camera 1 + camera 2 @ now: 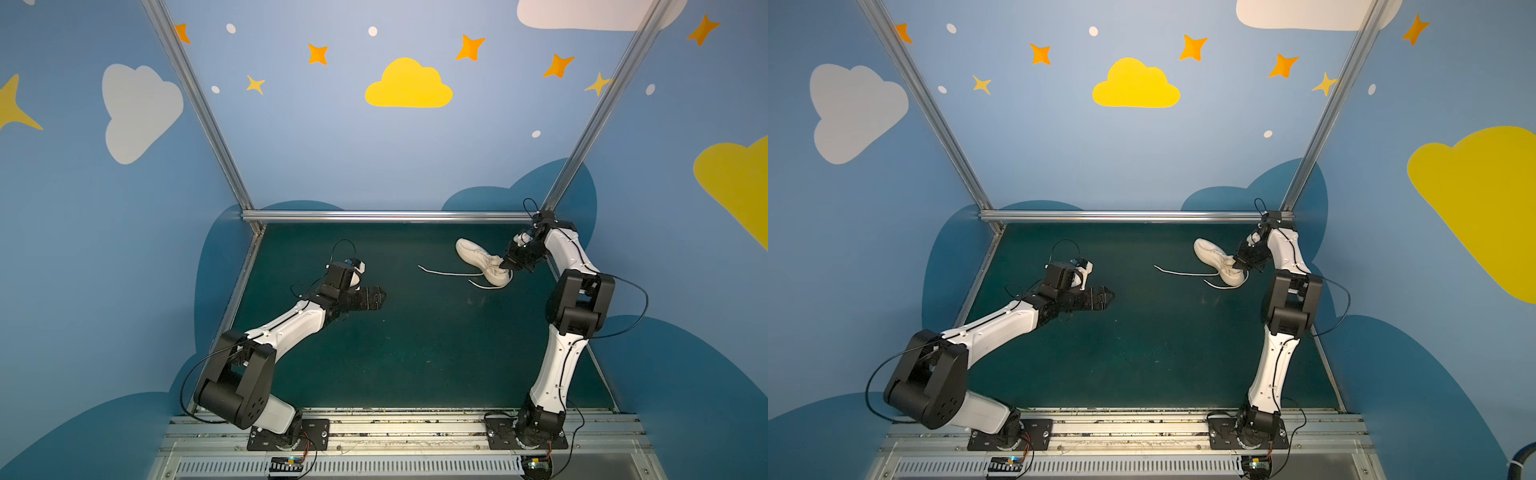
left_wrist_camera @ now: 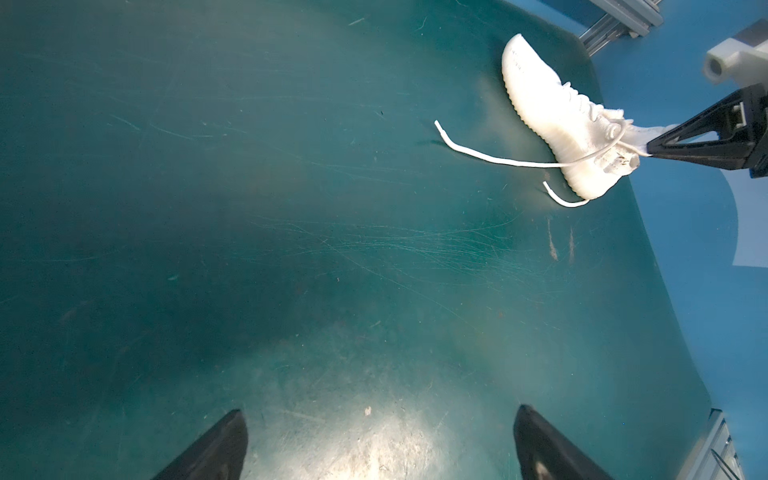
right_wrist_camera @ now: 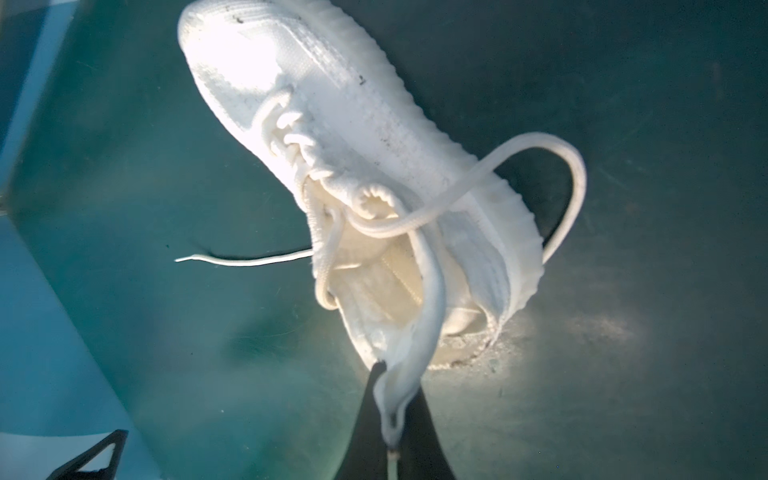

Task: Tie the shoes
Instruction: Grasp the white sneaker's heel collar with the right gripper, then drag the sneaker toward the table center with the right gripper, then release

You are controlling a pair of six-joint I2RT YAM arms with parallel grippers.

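Surface: dark green scratched mat (image 1: pixel 415 353) inside a blue booth painted with clouds and stars, seen from above in both top views.
Left arm: white and black, reaching toward the middle of the surface, well apart from the shoe.
Right arm: white and black, folded high along the right edge, its wrist angled down onto the shoe's tongue.
Shoe: single off-white knit low-top sneaker with a ribbed sole (image 1: pixel 478 255), lying at the far right of the surface, near the back rail.
Long axis: diagonal, with the toe toward the back middle and the heel toward the right arm.
Laces: two long cream-white cords, untied. The longer lace (image 1: pixel 449 273) trails from the sneaker toward the middle of the surface. The shorter lace (image 1: pixel 482 286) curls just beside the heel.
Left pincer (image 1: pixel 380 296): black fingers spread wide apart, holding nothing, hovering over bare surface in the left wrist view.
Right pincer (image 3: pixel 397 399): black fingers pressed together on the stretched tongue of the sneaker; whether the heel is off the surface cannot be told.
Key relation: the sneaker lies across the surface from the left pincer, with both loose lace ends on the side facing it; the right arm is far nearer.
Stage, as a judgement: early, likely positioning the sneaker; no knot begun.
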